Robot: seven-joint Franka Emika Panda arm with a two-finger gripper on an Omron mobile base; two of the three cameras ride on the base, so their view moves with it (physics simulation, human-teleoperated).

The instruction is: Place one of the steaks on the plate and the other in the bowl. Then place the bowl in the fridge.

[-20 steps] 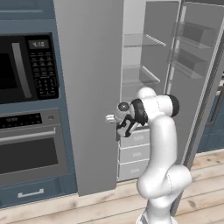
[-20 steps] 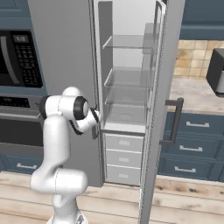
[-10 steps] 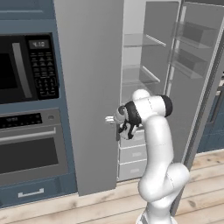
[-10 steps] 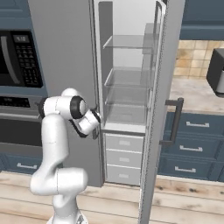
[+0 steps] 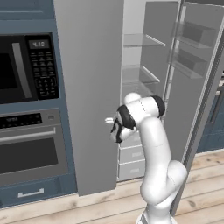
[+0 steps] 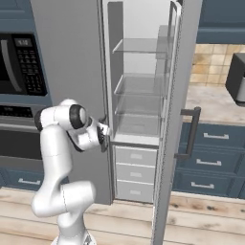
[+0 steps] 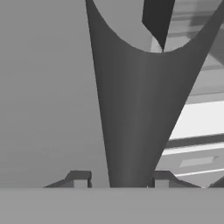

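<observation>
Kitchen floorboards run under the arm; its end effector [image 7: 117, 177] straddles the left door's handle [image 7: 135, 109], fingers apart, grip uncertain. Beyond, the fridge [image 6: 139, 95] stands with 1 door open, shelves bare: the bowl isn't inside yet, I judge.

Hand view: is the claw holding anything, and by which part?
The claw straddles the dark curved handle of the closed fridge door, a finger on each side. Whether it is actually clamped on the handle cannot be told.
</observation>
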